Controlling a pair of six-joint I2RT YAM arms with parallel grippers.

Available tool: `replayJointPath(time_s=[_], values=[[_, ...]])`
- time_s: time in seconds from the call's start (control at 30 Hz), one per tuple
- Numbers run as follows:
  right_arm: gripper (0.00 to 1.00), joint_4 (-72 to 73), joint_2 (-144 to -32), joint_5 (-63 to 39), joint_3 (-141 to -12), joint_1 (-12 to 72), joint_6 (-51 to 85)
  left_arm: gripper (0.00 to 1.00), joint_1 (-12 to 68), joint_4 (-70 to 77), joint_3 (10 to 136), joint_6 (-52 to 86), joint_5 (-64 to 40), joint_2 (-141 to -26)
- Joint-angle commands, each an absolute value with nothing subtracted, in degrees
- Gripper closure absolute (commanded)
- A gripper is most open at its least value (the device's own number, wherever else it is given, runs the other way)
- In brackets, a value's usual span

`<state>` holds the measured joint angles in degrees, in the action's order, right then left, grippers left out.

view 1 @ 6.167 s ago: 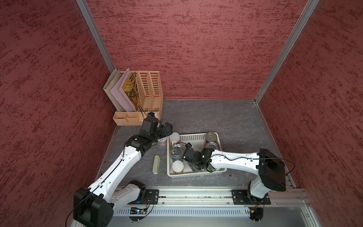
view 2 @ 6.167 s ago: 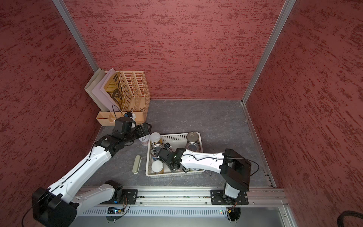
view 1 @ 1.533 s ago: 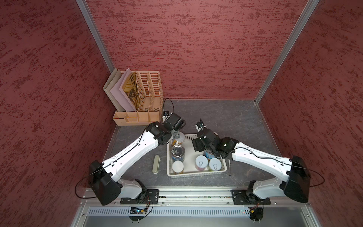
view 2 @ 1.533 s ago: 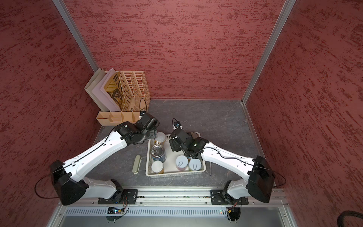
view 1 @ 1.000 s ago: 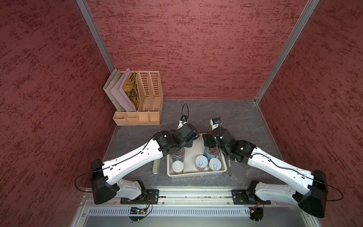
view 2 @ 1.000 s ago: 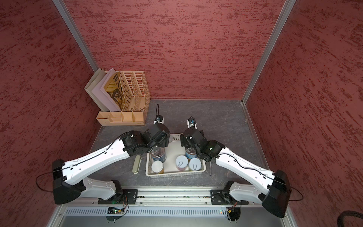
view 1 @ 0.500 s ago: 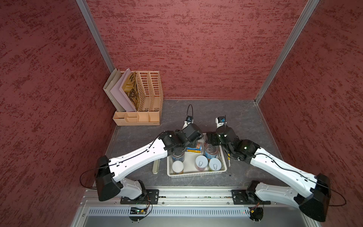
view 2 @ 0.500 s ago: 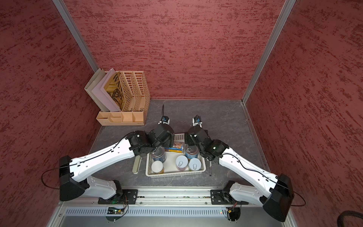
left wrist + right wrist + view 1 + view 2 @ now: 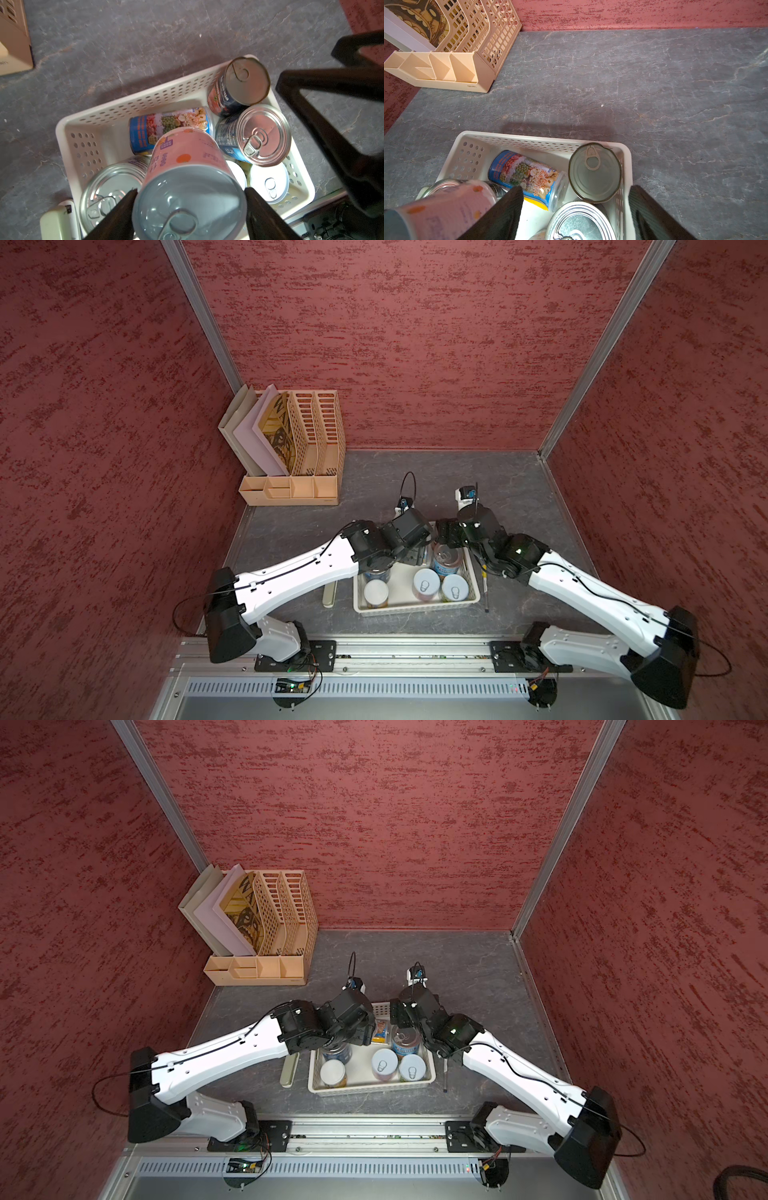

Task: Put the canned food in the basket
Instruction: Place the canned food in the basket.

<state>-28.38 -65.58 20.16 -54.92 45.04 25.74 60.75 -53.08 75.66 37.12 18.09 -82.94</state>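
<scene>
Left wrist view: the left gripper (image 9: 191,189) is clamped on a small pink-labelled can (image 9: 187,162) and holds it over the inside of the white perforated basket (image 9: 133,104). Below it in the basket, a slim can with a blue and yellow label (image 9: 168,124) lies on its side by the far wall. A dark-labelled pull-tab can (image 9: 245,83) leans in a corner, and just beside it a wide blue-labelled can (image 9: 261,135) stands upright. Another wide silver-topped can (image 9: 110,187) and a small white-topped can (image 9: 270,187) also stand inside.

In the right wrist view the right gripper (image 9: 576,187) hangs over the same basket with its fingers spread and nothing between them.

In both top views the two wrists meet over the basket's far end. An olive case (image 9: 329,595) lies just beside the basket on the left, and a pen (image 9: 484,585) lies on the right. A beige file holder (image 9: 307,435) stands well apart in the far left corner.
</scene>
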Motion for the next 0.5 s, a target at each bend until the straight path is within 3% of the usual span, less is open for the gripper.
replayJointPath(time_s=[0.0,0.47], values=[[0.15,-26.57,-65.85,18.53,-54.81,44.44,26.1,0.63,61.08,-53.57,76.58,40.44,17.27,-85.53],[0.15,-26.34,-66.44,16.81,-54.83,44.34,26.06,0.64,59.87,-48.73,69.63,43.76,18.36,-86.86]])
